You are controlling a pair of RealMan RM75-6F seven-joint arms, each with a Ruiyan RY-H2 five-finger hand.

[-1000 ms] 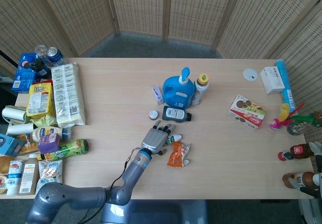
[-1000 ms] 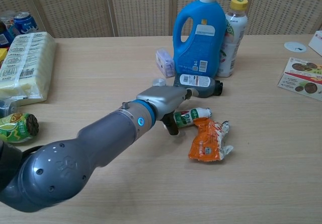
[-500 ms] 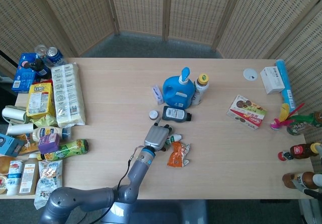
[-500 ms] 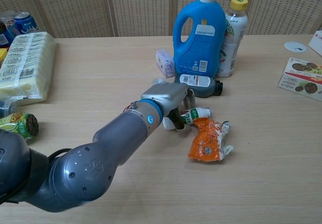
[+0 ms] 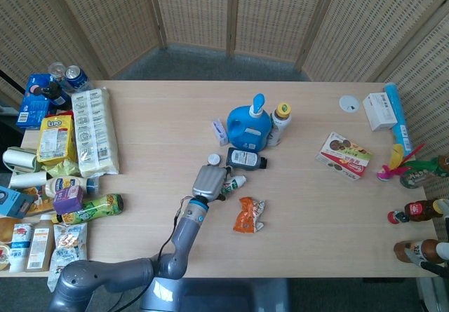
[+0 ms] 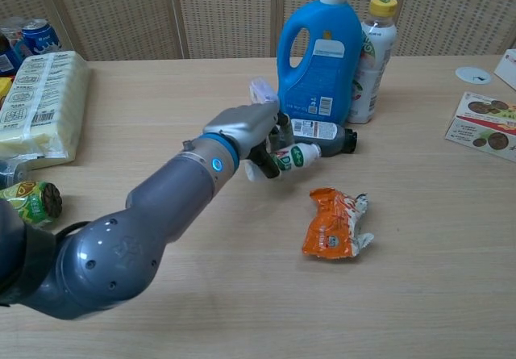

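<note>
Woven screens close off the back of a pale wooden table in the head view, where the left hand sits near the table's middle, fingers wrapped around a small white bottle with a green label. That bottle juts out to the hand's right, its long axis running roughly sideways across the table, just in front of a dark bottle lying on its side and the blue detergent jug. An orange snack packet lies apart, nearer the robot. No right hand shows. In the chest view the left hand appears raised off the tabletop, clasping the small white bottle tilted, one end toward the jug; the packet rests below and to the right, clear of the fingers.
</note>
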